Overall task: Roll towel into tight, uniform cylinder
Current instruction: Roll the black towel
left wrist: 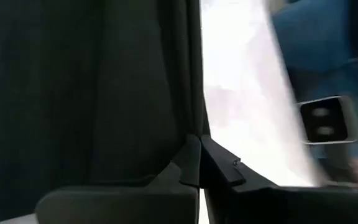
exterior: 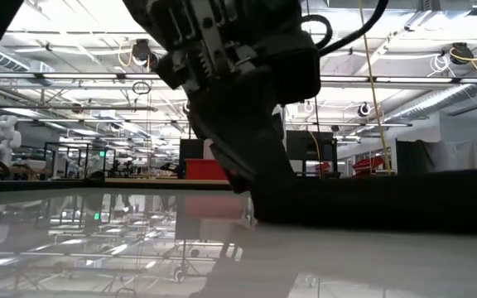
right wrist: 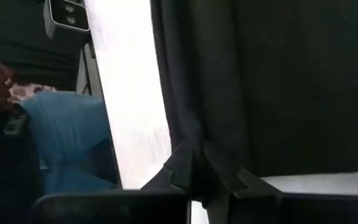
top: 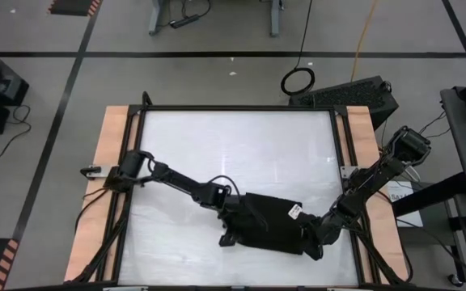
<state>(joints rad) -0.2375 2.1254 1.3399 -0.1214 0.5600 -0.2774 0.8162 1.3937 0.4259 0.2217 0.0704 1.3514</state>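
1. Towel [top: 269, 222] lies on the white counter [top: 217, 145], near the front edge, right of centre. It is folded or bunched into a dark slab, not a cylinder. White tag [top: 294, 211] sits on its upper right part.
2. Left hand [top: 231, 234] is at the towel's left end, fingers [left wrist: 219, 165] pressed together on a cloth edge, per the left wrist view.
3. Right hand [top: 315, 245] is at the towel's right end, fingers [right wrist: 185, 165] also pinching a cloth edge, per the right wrist view.
4. Low view: the left arm is down at the counter surface and the cloth lies as a low, flat band [exterior: 387, 199].
5. Step, my read: both ends are gripped at the front edge, so the roll is starting or mid-turn. No clear round profile yet.
6. Next move calls for both hands turning the edge over together at an even rate, with tension kept along the length so the ends don't cone.
7. Risk: uneven pull skews the roll; the tag end may bulge.
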